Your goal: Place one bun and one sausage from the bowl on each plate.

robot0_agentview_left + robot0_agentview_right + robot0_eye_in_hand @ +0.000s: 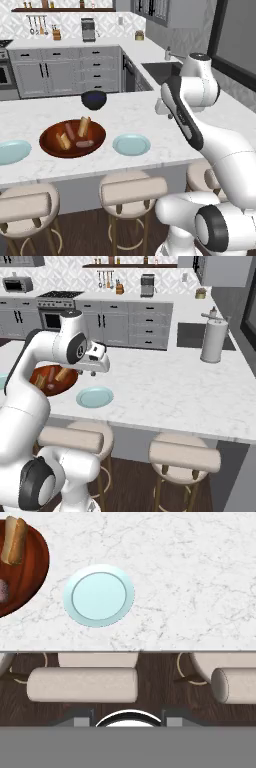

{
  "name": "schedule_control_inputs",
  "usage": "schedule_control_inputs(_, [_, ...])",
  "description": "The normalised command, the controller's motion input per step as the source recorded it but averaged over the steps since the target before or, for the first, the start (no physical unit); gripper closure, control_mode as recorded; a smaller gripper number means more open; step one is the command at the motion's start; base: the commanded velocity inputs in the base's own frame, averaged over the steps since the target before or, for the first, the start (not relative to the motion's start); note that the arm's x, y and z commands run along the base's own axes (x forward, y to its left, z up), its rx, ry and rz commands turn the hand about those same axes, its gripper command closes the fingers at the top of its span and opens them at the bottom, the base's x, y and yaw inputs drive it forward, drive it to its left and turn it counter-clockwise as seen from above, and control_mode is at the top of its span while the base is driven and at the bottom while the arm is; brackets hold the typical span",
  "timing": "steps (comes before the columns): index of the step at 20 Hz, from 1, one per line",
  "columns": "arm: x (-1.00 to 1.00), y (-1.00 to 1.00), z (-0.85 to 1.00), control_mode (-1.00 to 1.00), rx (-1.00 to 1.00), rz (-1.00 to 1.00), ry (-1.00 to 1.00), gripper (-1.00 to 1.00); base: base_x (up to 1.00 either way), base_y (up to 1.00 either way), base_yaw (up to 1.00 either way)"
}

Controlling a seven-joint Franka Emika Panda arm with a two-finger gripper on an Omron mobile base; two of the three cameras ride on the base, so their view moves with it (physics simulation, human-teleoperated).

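Note:
The reddish-brown wooden bowl [95, 131] sits on the marble island and holds two tan buns [84, 126] [63, 141] and two pinkish sausages [69, 131] [85, 144]. One pale blue plate [131, 144] lies just right of the bowl, and the other plate [12, 151] lies at its left. My gripper [165, 113] hangs high over the counter, right of the nearer plate, open with nothing in it. Looking down from the hand, that plate [99, 595] is up and left of centre, with the bowl's rim [35, 572], one bun [14, 539] and a sausage end [2, 590] at the left edge.
A small dark bowl [94, 99] stands behind the wooden one. Padded stools [131, 192] [82, 684] line the island's front edge. A sink [159, 70] and a paper-towel holder [214, 338] stand on the right counter. Bare marble [200, 587] spreads right of the plate.

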Motion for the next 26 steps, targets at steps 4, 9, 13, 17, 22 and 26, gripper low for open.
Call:
schedule_control_inputs(4, [0.0, 0.0, 0.0, 1.0, 0.0, 0.0, 0.0, -1.0, -0.21, 0.01, 0.0])
schedule_control_inputs(9, [0.0, 0.0, 0.0, 1.0, 0.0, 0.0, 0.0, -1.0, -0.25, 0.87, -0.04])
schedule_control_inputs(13, [0.0, 0.0, 0.0, 1.0, 0.0, 0.0, 0.0, -1.0, -0.09, 1.0, -0.05])
schedule_control_inputs(17, [0.0, 0.0, 0.0, 1.0, 0.0, 0.0, 0.0, -1.0, 0.18, 0.96, -0.02])
schedule_control_inputs(22, [0.0, 0.0, 0.0, 1.0, 0.0, 0.0, 0.0, -1.0, 0.79, 0.42, 0.0])
schedule_control_inputs(26, [0.0, 0.0, 0.0, 1.0, 0.0, 0.0, 0.0, -1.0, 1.0, -0.02, 0.0])
